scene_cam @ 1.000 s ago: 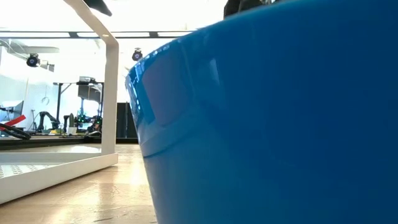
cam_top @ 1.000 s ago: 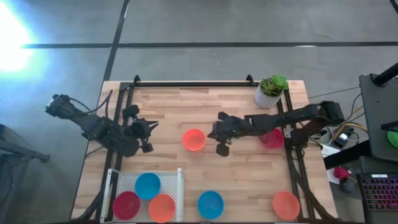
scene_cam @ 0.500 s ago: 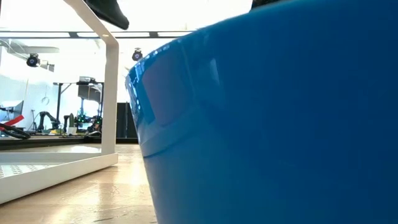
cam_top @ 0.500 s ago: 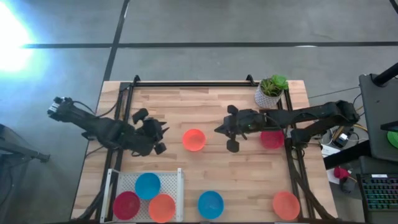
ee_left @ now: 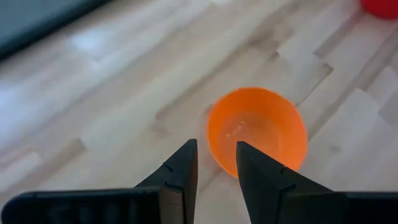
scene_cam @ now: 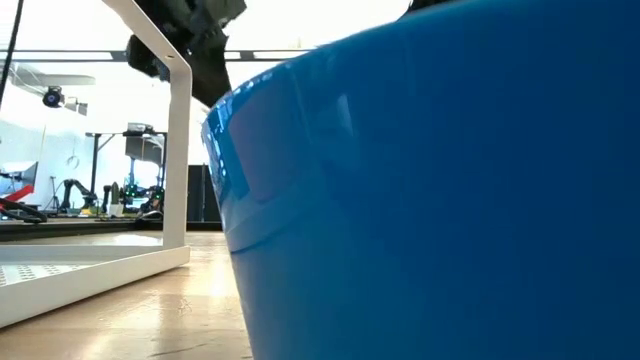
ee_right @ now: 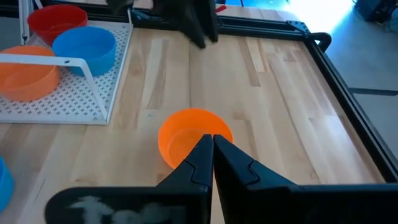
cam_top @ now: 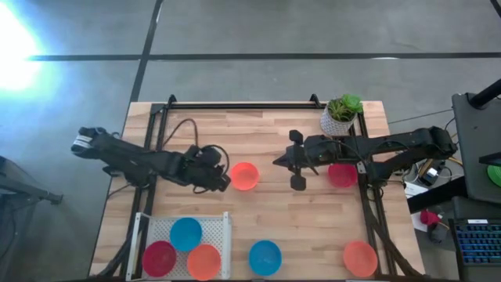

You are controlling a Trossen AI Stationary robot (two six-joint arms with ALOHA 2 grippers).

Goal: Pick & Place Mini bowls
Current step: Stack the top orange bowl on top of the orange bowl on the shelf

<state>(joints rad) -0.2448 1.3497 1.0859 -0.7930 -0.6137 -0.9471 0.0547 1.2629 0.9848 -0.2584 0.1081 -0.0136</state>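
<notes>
An orange mini bowl (cam_top: 244, 175) stands upright on the wooden table's middle. My left gripper (cam_top: 225, 180) is open right beside the bowl's left side; in the left wrist view its fingertips (ee_left: 214, 155) stand on either side of the near rim of the orange bowl (ee_left: 258, 132), with no touch showing. My right gripper (cam_top: 294, 171) is shut and hovers to the right of the bowl, apart from it; its wrist view shows the orange bowl (ee_right: 186, 134) beyond the shut fingers (ee_right: 212, 146). A red bowl (cam_top: 342, 174) sits under the right arm.
A white tray (cam_top: 225, 227) at the near left holds a blue bowl (cam_top: 185, 233), a red one (cam_top: 159, 257) and an orange one (cam_top: 203, 261). Another blue bowl (cam_top: 264, 257) and an orange bowl (cam_top: 359, 258) stand near the front edge. A potted plant (cam_top: 340, 116) stands far right.
My left gripper has travelled toward the table's right, from near the left rail up to the orange bowl's left side. My right gripper has drawn back a little toward the table's right, away from that bowl. The bowl has stayed in place.
</notes>
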